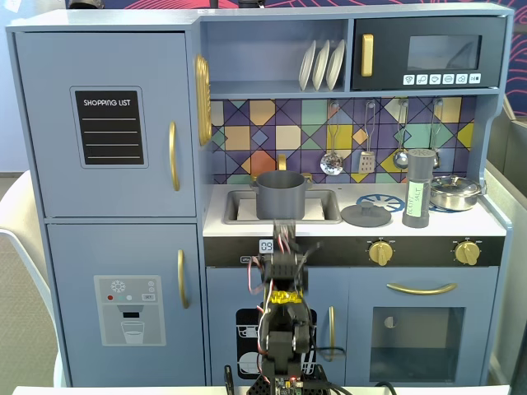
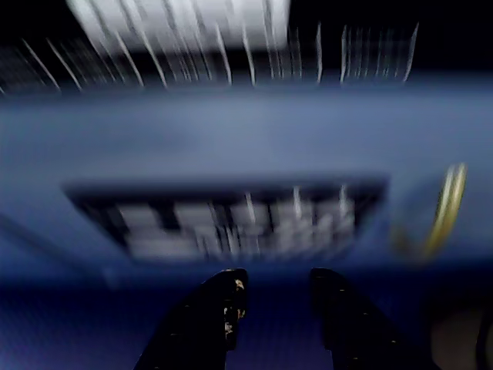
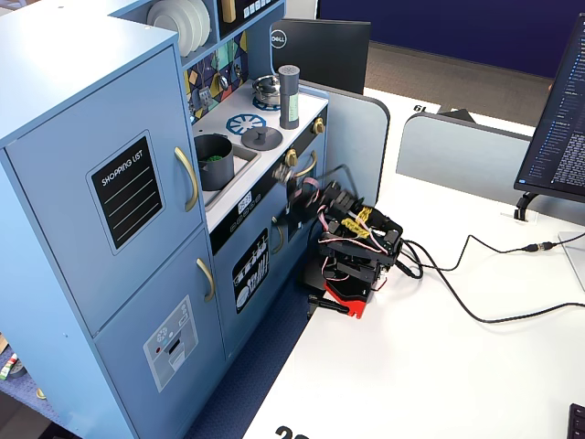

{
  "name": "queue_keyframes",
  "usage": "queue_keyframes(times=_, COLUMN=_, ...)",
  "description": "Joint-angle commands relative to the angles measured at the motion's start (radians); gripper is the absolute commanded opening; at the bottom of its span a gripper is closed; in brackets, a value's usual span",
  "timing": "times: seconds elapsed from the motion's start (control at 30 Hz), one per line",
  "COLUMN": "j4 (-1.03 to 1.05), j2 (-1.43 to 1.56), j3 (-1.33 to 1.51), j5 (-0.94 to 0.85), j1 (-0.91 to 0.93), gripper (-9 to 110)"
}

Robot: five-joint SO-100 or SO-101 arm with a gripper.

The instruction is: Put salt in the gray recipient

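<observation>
The salt (image 1: 420, 188) is a tall slim gray shaker with a pale green label, standing upright on the stove top at the right; it also shows in the other fixed view as the salt (image 3: 289, 96). The gray recipient (image 1: 281, 194), a matte pot, sits in the sink, with something green inside the pot (image 3: 213, 160). My gripper (image 1: 284, 237) is blurred, raised in front of the counter's edge, below the pot and far left of the salt. In the wrist view the gripper (image 2: 277, 279) is open and empty, facing the blue cabinet front.
A flat gray lid (image 1: 366, 215) lies between the sink and the salt. A shiny steel pan (image 1: 454, 192) sits right of the salt. The arm's base (image 3: 356, 256) stands on the white table with cables (image 3: 475, 274) trailing right. A gold door handle (image 2: 447, 208) shows at right.
</observation>
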Motion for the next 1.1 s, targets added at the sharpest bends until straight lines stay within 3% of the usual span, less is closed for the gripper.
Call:
queue_keyframes(times=0.0, j4=-0.017, j2=0.051, j3=0.169, j5=-0.037, j1=-0.037, gripper=0)
queue_keyframes(times=0.2, j4=0.199, j2=0.052, j3=0.175, j5=-0.02, j1=-0.083, gripper=1)
queue_keyframes(times=1.07, j4=0.207, j2=0.052, j3=0.175, j5=-0.063, j1=-0.069, gripper=3)
